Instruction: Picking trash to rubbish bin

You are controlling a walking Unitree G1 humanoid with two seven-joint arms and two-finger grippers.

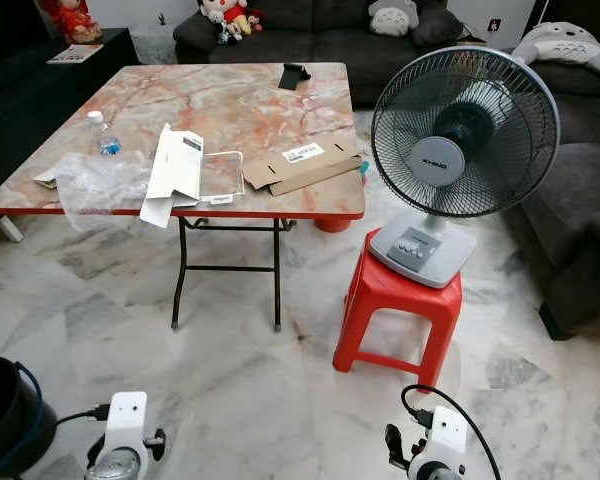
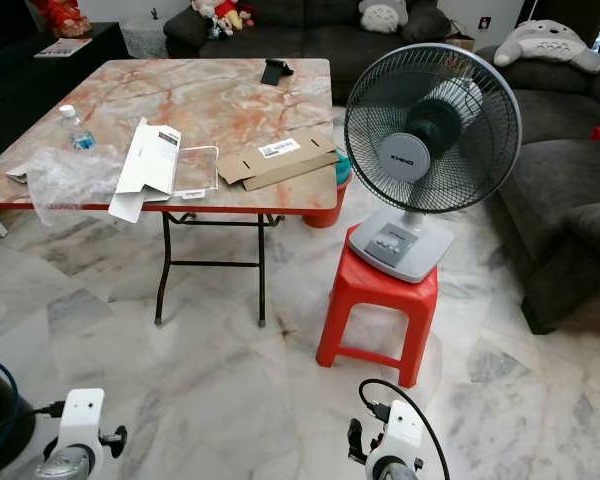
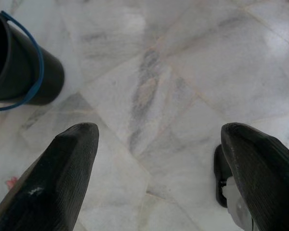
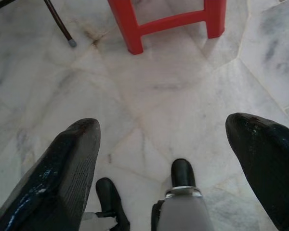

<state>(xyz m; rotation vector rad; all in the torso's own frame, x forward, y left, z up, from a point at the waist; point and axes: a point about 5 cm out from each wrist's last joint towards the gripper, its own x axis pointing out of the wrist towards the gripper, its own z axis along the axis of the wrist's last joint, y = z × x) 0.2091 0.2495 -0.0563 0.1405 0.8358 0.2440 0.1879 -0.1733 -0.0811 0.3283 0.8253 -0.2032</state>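
Note:
On the marble-topped folding table (image 1: 230, 105) lie a flattened brown cardboard box (image 1: 300, 166), a white opened carton (image 1: 176, 168), a clear plastic tray (image 1: 220, 177), crumpled clear plastic wrap (image 1: 100, 186) and a small water bottle (image 1: 104, 134). The black rubbish bin (image 1: 5, 415) with a blue handle stands on the floor at my lower left, also seen as the bin (image 3: 19, 62) in the left wrist view. My left gripper (image 3: 159, 139) hangs open over bare floor beside the bin. My right gripper (image 4: 164, 134) is open too, high above the floor, holding nothing.
A grey table fan (image 1: 460, 135) sits on a red plastic stool (image 1: 400, 310) right of the table. Dark sofas (image 1: 580, 170) line the right side and back wall. A black object (image 1: 295, 74) lies at the table's far edge. Marble floor (image 1: 240, 370) lies between me and the table.

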